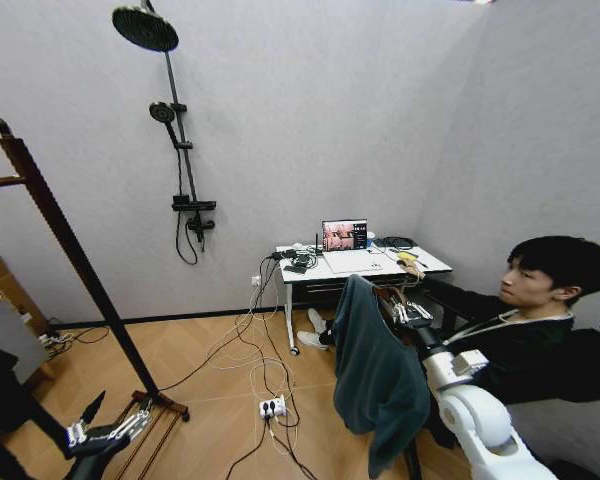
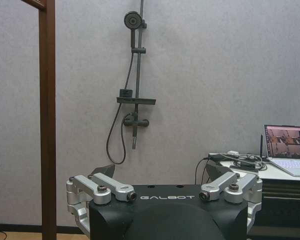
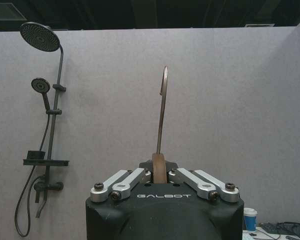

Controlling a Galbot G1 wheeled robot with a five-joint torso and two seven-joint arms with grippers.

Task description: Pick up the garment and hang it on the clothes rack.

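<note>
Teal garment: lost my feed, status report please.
Right gripper shut on wooden hanger, dark teal soft-cloth garment hanging below. Left gripper open, low by reddish-brown wooden clothes rack. Cables on floor between.

A dark teal garment (image 1: 372, 385) of soft cloth hangs in loose folds at right, lifted clear of the floor on a wooden hanger (image 3: 159, 169) whose metal hook (image 3: 162, 110) points straight up. At far left, well apart from it, stands the clothes rack (image 1: 75, 262), dark reddish-brown wood: a knob-topped post leaning across the view, a horizontal bar running off left, slatted base on the floor.
</note>
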